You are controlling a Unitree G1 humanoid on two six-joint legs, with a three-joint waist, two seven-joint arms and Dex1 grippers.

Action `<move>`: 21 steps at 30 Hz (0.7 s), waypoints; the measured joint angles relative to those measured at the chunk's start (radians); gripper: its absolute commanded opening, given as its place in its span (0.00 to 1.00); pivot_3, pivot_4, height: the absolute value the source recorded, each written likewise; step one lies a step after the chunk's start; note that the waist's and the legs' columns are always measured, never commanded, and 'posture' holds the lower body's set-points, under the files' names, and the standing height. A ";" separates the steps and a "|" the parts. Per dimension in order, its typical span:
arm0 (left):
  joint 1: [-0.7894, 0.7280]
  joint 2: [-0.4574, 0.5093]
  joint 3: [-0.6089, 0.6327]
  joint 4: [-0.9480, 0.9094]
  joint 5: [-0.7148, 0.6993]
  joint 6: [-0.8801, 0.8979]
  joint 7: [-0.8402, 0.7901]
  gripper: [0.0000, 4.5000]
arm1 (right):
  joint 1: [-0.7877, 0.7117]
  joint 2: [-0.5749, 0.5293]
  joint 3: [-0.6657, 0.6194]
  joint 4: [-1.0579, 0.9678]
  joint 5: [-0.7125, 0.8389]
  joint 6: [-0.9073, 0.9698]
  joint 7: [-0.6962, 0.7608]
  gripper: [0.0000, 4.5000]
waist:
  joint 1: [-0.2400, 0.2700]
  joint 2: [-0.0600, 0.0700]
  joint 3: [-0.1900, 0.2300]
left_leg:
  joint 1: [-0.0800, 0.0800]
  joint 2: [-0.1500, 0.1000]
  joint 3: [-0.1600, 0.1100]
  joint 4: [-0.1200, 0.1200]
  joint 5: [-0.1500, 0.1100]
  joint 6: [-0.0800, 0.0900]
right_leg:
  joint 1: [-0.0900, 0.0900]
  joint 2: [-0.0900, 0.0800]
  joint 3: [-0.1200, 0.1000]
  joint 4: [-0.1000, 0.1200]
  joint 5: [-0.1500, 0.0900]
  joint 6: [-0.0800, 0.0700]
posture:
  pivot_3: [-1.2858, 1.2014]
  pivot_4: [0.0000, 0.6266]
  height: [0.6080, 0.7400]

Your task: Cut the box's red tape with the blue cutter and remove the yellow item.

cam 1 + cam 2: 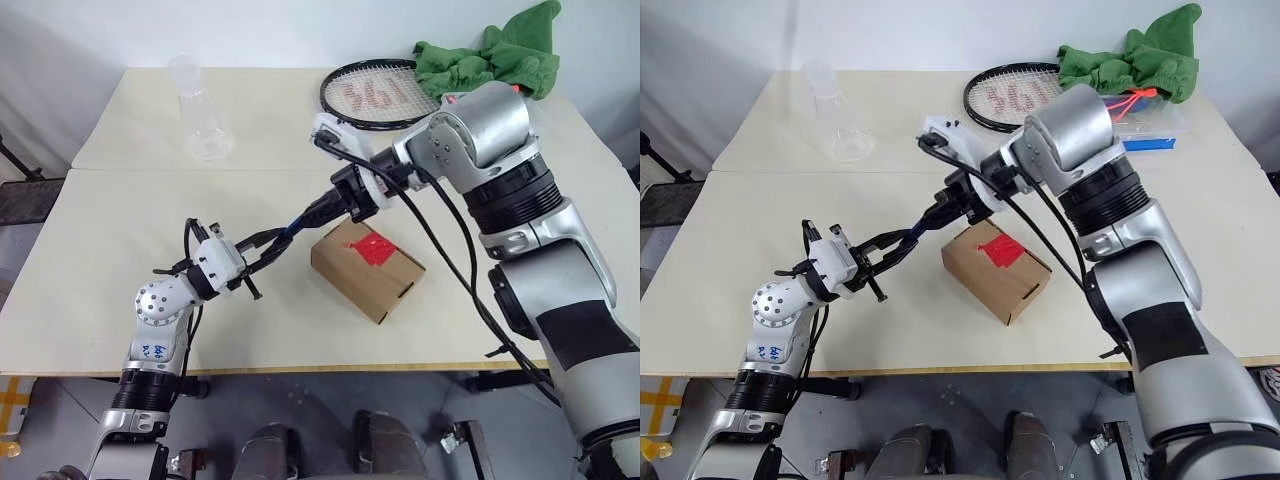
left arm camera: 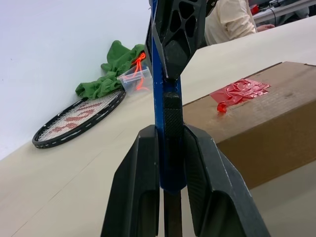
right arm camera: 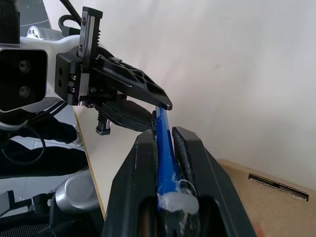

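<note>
The brown box (image 1: pixel 367 270) lies on the cream table with its flaps closed and the crumpled red tape (image 1: pixel 376 249) on top. Just left of the box, above the table, the blue cutter (image 1: pixel 291 232) is held between both grippers. My left gripper (image 2: pixel 170 136) is shut on one end of it. My right gripper (image 3: pixel 165 138) reaches down from the right and is shut on the other end of the cutter (image 3: pixel 163 148). The two sets of fingers nearly meet. The yellow item is at the lower-left edge of both eye views, below the table.
A badminton racket (image 1: pixel 378 95) and a green cloth (image 1: pixel 495 55) lie at the table's far right. A clear plastic container (image 1: pixel 1145 125) with an orange-red cord sits beside them. A clear flask (image 1: pixel 205 115) stands at the far left. A person sits beyond the table in the left wrist view.
</note>
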 measured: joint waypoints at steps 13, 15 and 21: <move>0.056 0.119 0.111 -0.199 -0.060 0.438 0.126 0.91 | 0.041 -0.029 -0.134 -0.097 0.012 0.047 -0.081 0.03 | -0.001 0.000 0.000 | -0.002 0.000 -0.002 0.000 0.000 0.000 | -0.001 0.000 0.000 0.000 0.000 0.000 | 0.52 0.24 1.00; 0.100 0.140 0.149 -0.236 -0.085 0.507 0.139 1.00 | 0.058 -0.034 -0.164 -0.117 0.019 0.059 -0.098 0.03 | -0.001 0.000 0.000 | -0.002 0.000 -0.002 0.000 0.000 0.000 | -0.001 0.000 0.000 -0.001 0.000 0.000 | 0.52 0.24 1.00; 0.407 0.201 0.302 -0.415 -0.329 0.737 0.057 1.00 | 0.102 -0.085 -0.296 -0.165 0.029 0.070 -0.171 0.03 | -0.001 0.000 0.001 | -0.004 0.001 -0.005 -0.001 -0.001 -0.001 | -0.003 0.001 0.000 -0.001 0.000 0.000 | 0.52 0.24 1.00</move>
